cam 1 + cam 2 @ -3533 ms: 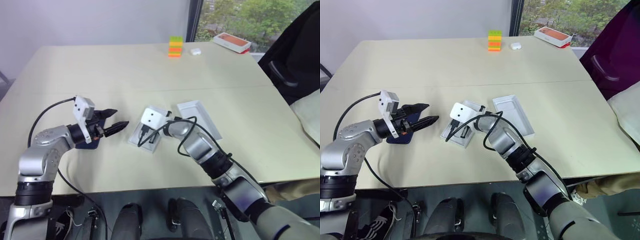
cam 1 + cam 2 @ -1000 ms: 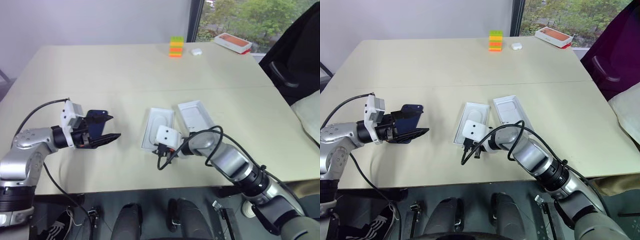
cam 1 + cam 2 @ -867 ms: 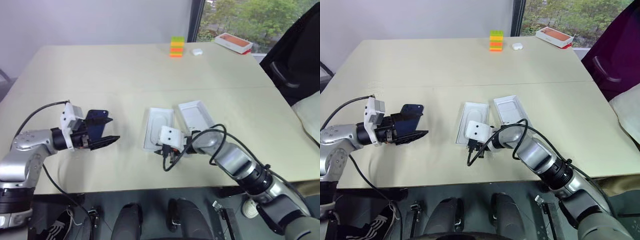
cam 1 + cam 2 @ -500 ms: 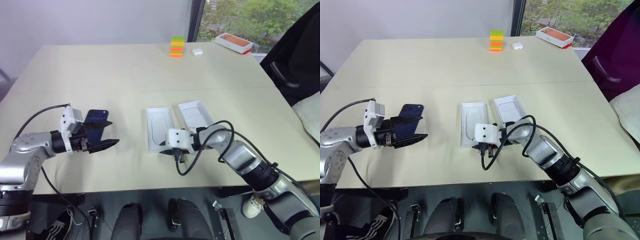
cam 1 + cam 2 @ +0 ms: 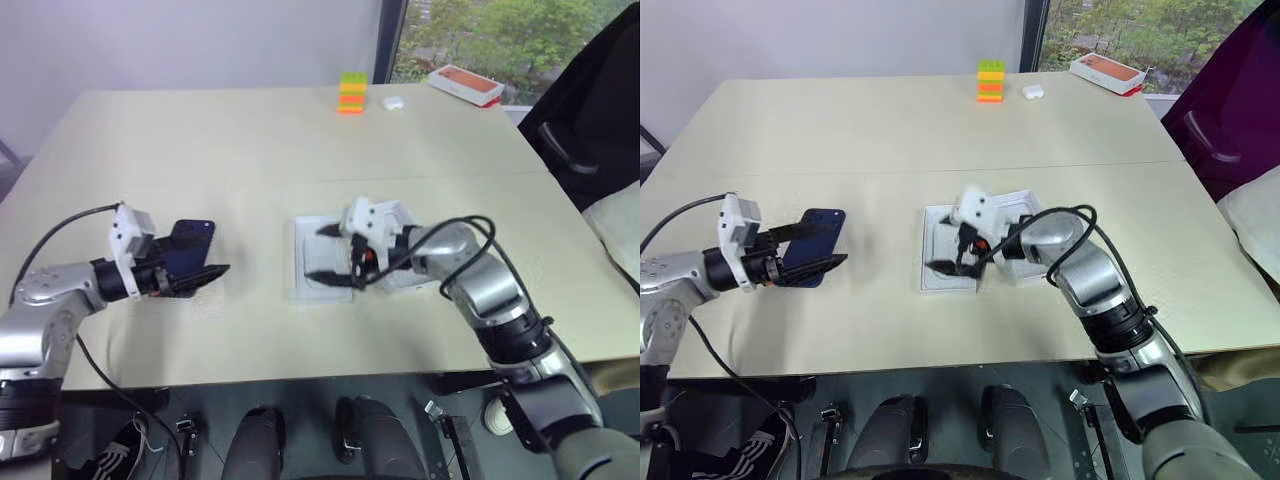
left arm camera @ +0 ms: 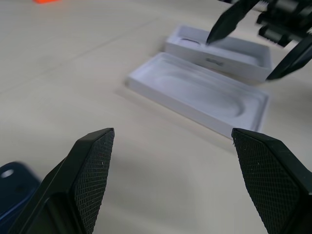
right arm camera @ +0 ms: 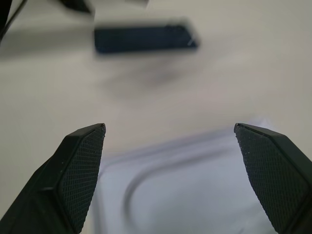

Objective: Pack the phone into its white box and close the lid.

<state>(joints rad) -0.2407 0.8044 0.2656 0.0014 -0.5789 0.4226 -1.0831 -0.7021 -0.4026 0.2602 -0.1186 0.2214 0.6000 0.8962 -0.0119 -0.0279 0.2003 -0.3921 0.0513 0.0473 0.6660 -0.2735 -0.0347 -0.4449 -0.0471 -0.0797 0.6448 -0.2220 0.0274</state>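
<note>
Beige desk (image 5: 250, 130) carries everything. On it, near the middle, lie a white insert (image 6: 197, 93) with an oval hollow and, touching its side, the white box (image 6: 229, 58). Right pincer (image 5: 335, 255) hangs just above the insert, jaws spread wide, gripping nothing. Left pincer (image 5: 210, 271) sits well to the left, jaws also apart and empty. The phone (image 5: 818, 240), dark blue, lies flat on the desk just beside the left pincer. Far back stand a block stack (image 5: 351, 93) and an orange-topped box (image 5: 464, 84).
</note>
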